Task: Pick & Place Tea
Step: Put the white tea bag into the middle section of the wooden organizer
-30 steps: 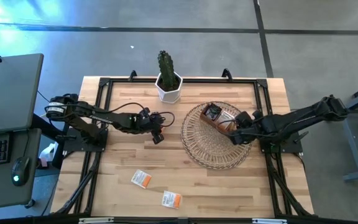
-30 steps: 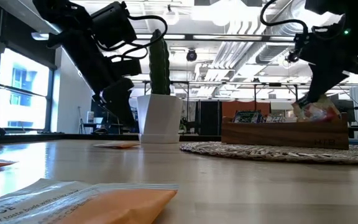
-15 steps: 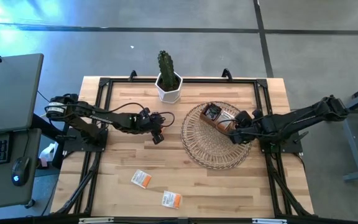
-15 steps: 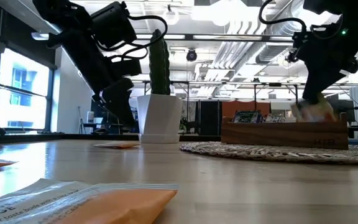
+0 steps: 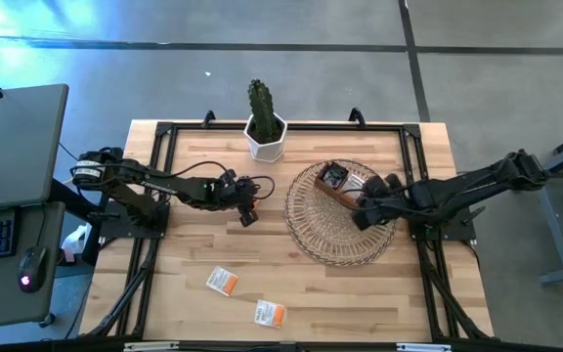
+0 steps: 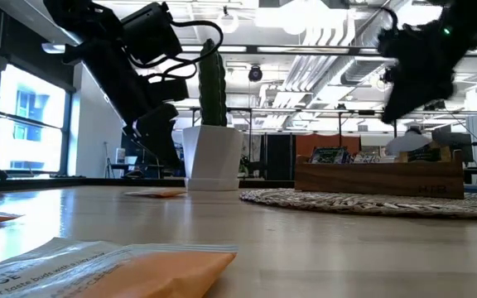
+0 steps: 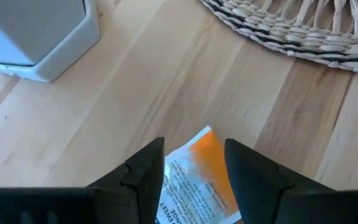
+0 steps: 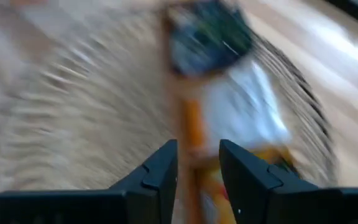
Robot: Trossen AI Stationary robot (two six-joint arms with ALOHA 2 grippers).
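We judge the white-and-orange tea sachet under our spread, empty left gripper light, flat and limp, best pinched by an edge, while the right gripper, parted with nothing between its fingers, hangs over the wooden box.

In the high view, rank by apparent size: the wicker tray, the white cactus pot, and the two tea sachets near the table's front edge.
1. wicker tray
2. white cactus pot
3. The two tea sachets look alike in size; no ranking between them.
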